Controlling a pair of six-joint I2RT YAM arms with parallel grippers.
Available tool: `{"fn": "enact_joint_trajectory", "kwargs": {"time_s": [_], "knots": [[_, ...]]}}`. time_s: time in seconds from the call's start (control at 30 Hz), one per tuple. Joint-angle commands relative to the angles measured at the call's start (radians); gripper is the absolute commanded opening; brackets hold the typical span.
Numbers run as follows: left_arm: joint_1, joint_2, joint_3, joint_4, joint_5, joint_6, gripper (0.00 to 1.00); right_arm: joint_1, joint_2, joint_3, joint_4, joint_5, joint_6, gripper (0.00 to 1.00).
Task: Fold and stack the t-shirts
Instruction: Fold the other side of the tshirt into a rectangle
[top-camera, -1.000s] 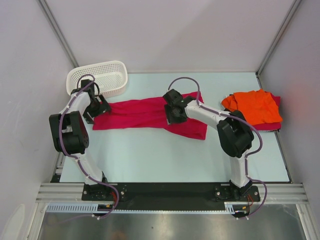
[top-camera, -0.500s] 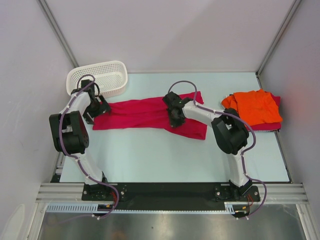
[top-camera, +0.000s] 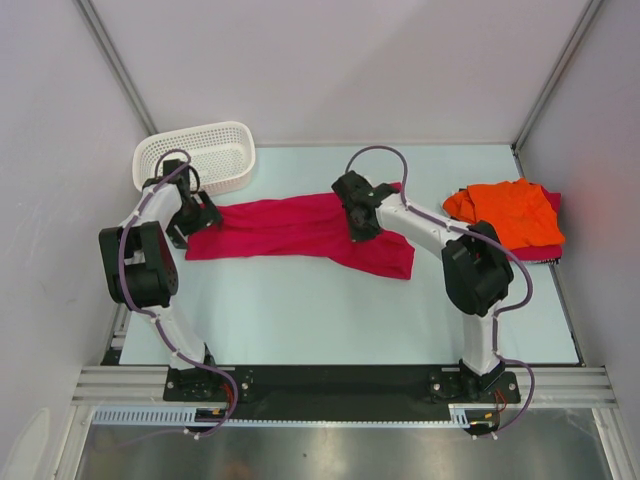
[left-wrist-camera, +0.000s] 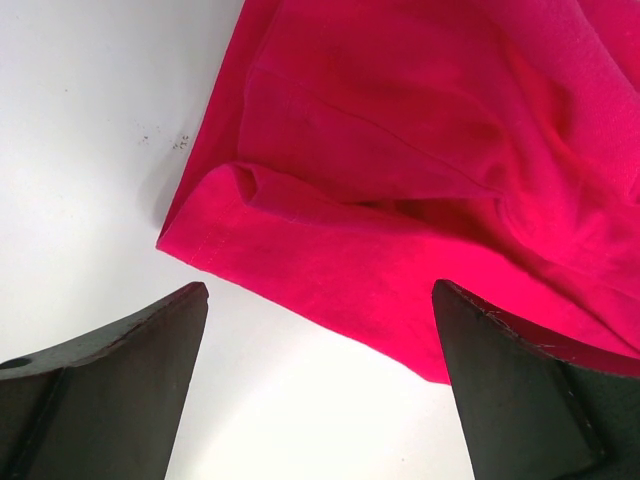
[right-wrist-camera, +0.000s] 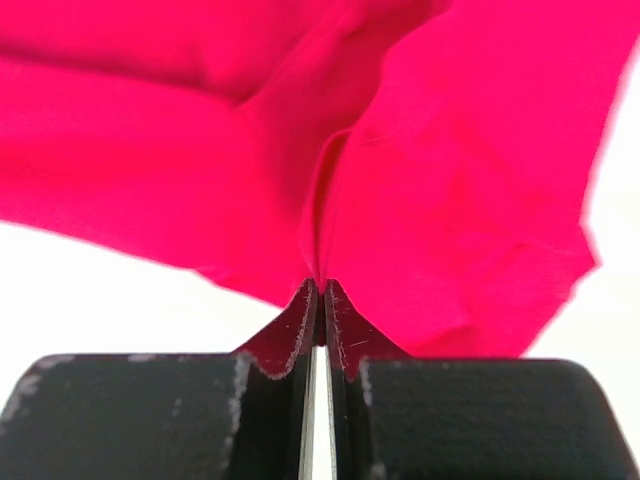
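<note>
While the crimson t-shirt (top-camera: 280, 228) is laid rumpled across the middle of the tabletop (top-camera: 330, 300), a fold near its right end is pinched by the right tool (right-wrist-camera: 318, 290). Its left corner is framed by the spread left tool (left-wrist-camera: 318, 290), and the orange t-shirt (top-camera: 510, 212) is piled on another crimson one (top-camera: 545, 253) at the right edge.

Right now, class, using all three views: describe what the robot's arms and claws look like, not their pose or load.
Both the left arm and right arm have white tubular links joined by bulky black joint housings, with a thin purple cable looping alongside each. The left claw and right claw have matte black wedge-shaped fingers with pale scuffed edges.
</note>
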Motion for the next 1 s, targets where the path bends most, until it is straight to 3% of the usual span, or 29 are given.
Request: {"fn": "enact_joint_trajectory", "kwargs": {"time_s": [0.0, 0.23, 0.43, 0.97], "knots": [[-0.013, -0.009, 0.004, 0.01, -0.011, 0.02, 1.0, -0.04, -0.011, 0.027, -0.041, 0.168, -0.022, 0.06], [-0.015, -0.017, 0.007, 0.004, -0.016, 0.025, 0.99, -0.079, 0.119, 0.078, -0.077, 0.367, -0.047, 0.02], [-0.016, -0.023, 0.007, 0.002, -0.019, 0.025, 1.0, -0.114, 0.176, 0.145, -0.081, 0.436, -0.065, 0.0], [-0.019, -0.012, 0.006, -0.001, -0.027, 0.019, 1.0, -0.122, 0.059, 0.159, 0.024, 0.458, -0.171, 0.0]]}}
